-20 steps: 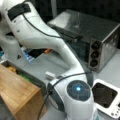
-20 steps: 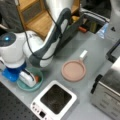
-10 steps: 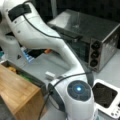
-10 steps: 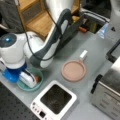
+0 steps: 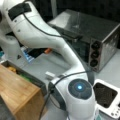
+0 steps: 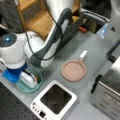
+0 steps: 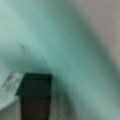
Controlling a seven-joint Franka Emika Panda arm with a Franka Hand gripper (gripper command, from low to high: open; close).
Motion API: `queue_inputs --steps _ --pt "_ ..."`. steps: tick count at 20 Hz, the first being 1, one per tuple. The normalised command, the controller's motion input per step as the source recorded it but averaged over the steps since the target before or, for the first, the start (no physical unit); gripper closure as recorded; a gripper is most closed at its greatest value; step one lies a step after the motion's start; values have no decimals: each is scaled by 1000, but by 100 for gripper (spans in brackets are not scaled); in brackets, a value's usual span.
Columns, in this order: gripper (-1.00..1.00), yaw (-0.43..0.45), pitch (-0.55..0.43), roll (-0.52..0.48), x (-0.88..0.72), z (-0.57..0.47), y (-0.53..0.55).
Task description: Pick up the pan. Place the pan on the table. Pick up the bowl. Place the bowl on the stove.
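The pan (image 6: 74, 70) sits flat on the grey table (image 6: 96, 53), dusty pink, its stubby white handle pointing toward the front view's top right, well clear of everything else. The stove (image 6: 54, 100) stands just below it toward the front view's bottom, black centre bare, nothing on the burner; it shows again at a front view's lower right (image 5: 106, 98), right beside the arm's big joint with the blue light. And down at the front view's left edge, there is the gripper (image 6: 32, 80), low inside the turquoise bowl (image 6: 25, 88), its white body and fingers inside the rim, the bowl resting on the table just beside the stove's corner. The wrist view is all turquoise: the bowl (image 7: 75, 50) fills the frame, with one dark finger pad (image 7: 35, 97) pressed up close against its wall. The jaws are partly open and still closing; whether they have any hold on the bowl cannot be told. Behind, the steel toaster oven (image 5: 100, 40) takes up a front view's right, its black knobs in a column, and the wooden counter (image 5: 17, 90) fills the lower left.
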Motion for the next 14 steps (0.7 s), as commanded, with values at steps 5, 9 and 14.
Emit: queue_inputs --steps 5,9,14 --pt "100 -117 -99 167 -8 -23 60" --pt "100 -118 -80 208 -3 43 55" --pt "100 -98 -45 333 -22 115 66"
